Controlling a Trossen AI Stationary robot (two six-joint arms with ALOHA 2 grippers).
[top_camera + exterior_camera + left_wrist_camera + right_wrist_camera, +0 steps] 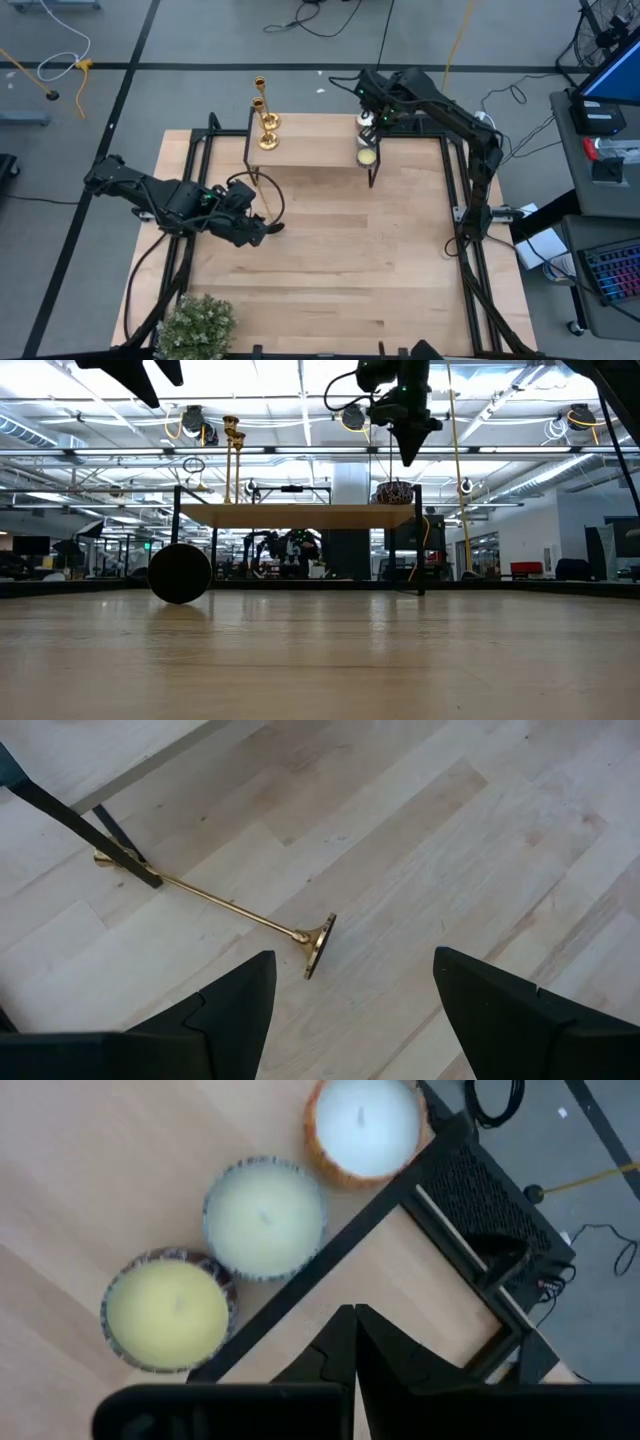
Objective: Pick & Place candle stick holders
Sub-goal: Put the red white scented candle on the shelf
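Two gold candle stick holders (266,122) stand upright by their round bases on the left end of a small raised wooden shelf (310,150); they also show in the low view (235,460). A third holder (225,907) lies on its side on the table, its cup end under the shelf by a black leg (120,845) and its base (320,945) toward my left gripper. My left gripper (350,990) is open and empty above the table, short of that base; it also shows in the high view (258,228). My right gripper (355,1345) is shut and empty above the shelf's right end.
Three round candles (265,1215) sit in a row on the shelf's right end (367,148), under my right gripper. The shelf stands on thin black legs (418,550). A potted green plant (195,325) stands at the table's near left corner. Black frame rails (455,230) run along the table's sides.
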